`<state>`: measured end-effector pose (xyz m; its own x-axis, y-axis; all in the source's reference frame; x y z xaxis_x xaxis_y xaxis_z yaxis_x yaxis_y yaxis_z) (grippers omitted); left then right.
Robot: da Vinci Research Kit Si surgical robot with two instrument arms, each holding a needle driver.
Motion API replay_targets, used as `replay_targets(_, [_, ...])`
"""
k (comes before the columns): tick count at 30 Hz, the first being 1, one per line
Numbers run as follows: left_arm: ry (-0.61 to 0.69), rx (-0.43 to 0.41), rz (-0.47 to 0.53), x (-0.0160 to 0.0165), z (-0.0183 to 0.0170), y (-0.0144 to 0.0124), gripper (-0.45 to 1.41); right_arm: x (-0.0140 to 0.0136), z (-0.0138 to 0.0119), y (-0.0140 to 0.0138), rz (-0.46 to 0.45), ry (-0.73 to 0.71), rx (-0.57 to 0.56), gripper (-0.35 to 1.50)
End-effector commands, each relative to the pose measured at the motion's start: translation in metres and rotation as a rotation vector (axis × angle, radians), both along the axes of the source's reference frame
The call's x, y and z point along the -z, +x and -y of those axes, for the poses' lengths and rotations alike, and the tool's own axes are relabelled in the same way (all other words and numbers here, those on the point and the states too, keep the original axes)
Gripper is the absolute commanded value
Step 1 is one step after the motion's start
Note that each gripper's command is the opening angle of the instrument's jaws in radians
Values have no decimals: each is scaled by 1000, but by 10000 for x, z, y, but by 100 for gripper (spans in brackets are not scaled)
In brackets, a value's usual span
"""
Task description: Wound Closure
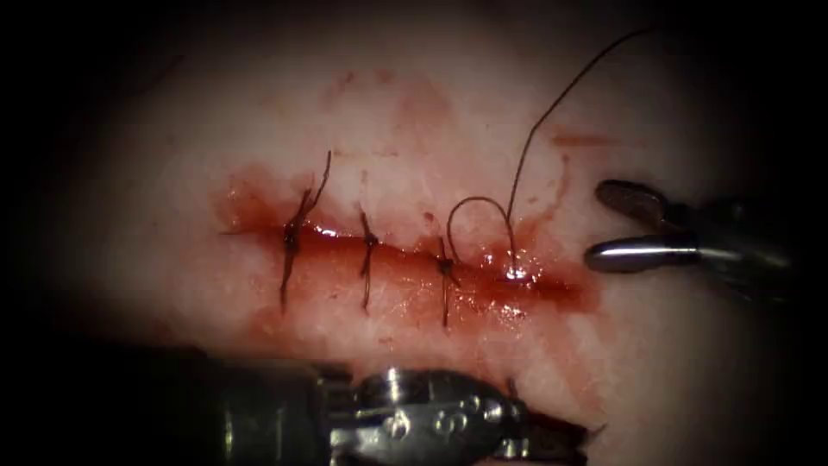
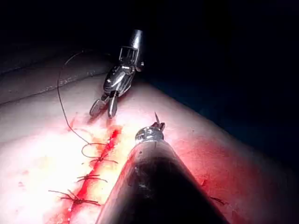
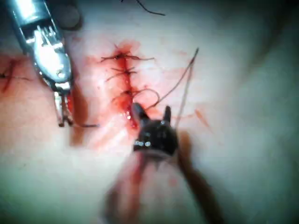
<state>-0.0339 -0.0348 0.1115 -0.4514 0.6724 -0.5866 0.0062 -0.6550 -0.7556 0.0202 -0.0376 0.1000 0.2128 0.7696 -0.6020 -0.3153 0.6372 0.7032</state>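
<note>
Three knotted stitches of dark thread (image 1: 366, 259) already cross the long red cut (image 1: 405, 259) in the pale pork-belly tissue (image 1: 172, 173), and all three lie left of where you are working. Wet red fluid (image 1: 535, 289) pools along the cut and stains both its edges.

Your right arm's slim metal needle driver (image 1: 608, 226) hovers just off the right end of the cut. Its two jaws are spread apart and hold nothing. You can see the same spread in the right wrist view (image 3: 152, 112) and the left wrist view (image 2: 105, 109).

The long dark suture thread (image 1: 526, 155) comes down from the upper right and enters the tissue at the right end of the cut. A small loop of it (image 1: 474, 207) stands beside the third stitch.

Your left arm's steel needle driver (image 1: 582, 431) lies below the cut, over its near side. Its jaws look closed (image 3: 62, 116) on a thin dark curved sliver that seems to be the needle (image 3: 86, 125), which is out of the tissue. Where along its curve you hold it cannot be told.
</note>
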Motion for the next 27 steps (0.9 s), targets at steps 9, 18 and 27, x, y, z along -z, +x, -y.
replay_targets(9, [177, 44, 112, 17, -10, 4, -45, -8, 8, 13, 1, 31, -3, 73])
replay_targets(18, [373, 56, 266, 55, -7, -1, -45, -9, 11, 13, 4, 53, -5, 69])
replay_targets(27, [510, 94, 385, 84, -14, 6, -45, -7, 12, 13, 4, 59, -6, 68])
